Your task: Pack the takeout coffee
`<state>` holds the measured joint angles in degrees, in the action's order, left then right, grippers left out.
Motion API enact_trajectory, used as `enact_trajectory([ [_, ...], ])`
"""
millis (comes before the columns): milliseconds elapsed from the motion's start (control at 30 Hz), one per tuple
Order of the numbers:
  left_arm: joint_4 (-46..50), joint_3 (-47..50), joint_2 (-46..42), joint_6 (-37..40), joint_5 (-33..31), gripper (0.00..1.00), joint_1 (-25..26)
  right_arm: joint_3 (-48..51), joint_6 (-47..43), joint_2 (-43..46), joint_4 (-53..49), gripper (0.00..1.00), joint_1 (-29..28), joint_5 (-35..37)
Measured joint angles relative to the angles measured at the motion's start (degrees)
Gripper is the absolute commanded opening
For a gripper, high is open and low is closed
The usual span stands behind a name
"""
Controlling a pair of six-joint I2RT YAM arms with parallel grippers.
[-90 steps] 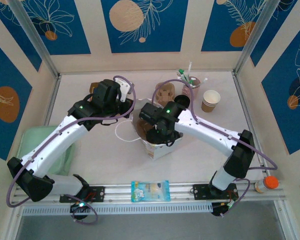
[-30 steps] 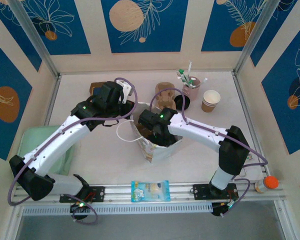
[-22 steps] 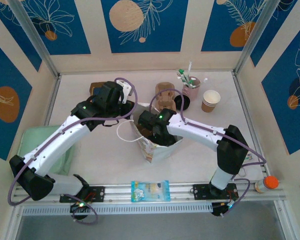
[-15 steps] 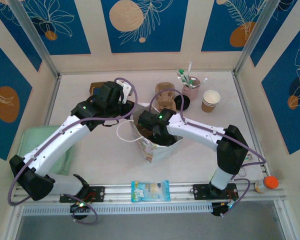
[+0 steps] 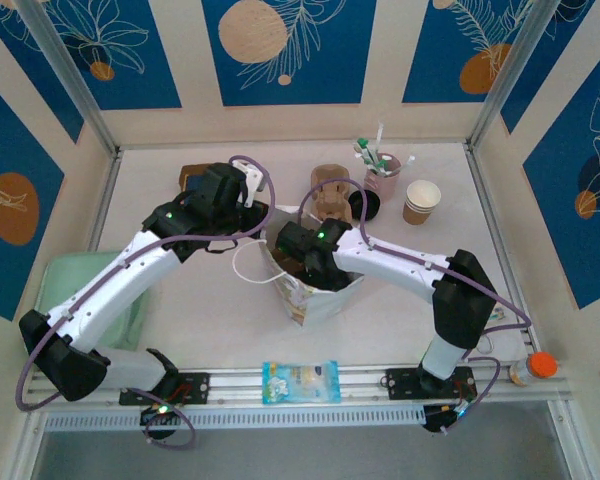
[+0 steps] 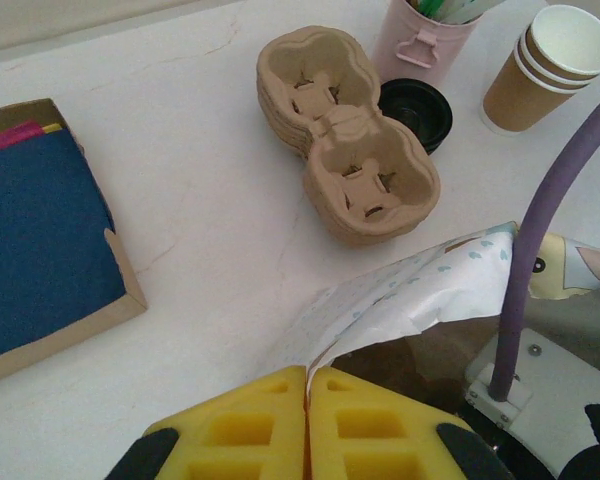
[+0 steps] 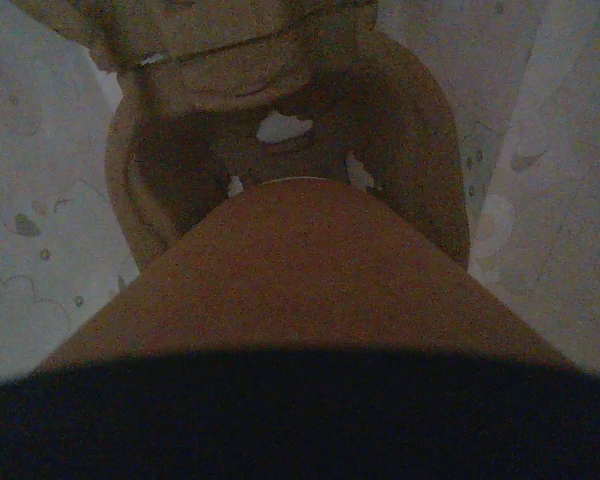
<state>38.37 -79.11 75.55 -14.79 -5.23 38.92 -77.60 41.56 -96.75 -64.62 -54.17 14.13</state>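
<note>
Matt kraft cup (image 7: 300,280), rough pulp carriers (image 6: 370,175), paper bag (image 6: 410,290)

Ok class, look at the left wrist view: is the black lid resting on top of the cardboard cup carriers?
No, the black lid lies on the table beside the cup carriers.

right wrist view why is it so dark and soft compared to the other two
Right wrist view: dim inside the paper bag, the brown takeout coffee cup so close it blurs, bottom edge black. Left wrist view: bright, sharp. Top external view: evenly lit, no glare.
</note>
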Motion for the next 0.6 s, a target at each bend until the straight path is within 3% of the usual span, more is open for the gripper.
enact_trajectory([
  [600,-0.22,0.33,0.0,-0.22,0.02,0.08,0.0,2.03,-0.26,-0.63,3.63,0.36,0.68,0.46],
])
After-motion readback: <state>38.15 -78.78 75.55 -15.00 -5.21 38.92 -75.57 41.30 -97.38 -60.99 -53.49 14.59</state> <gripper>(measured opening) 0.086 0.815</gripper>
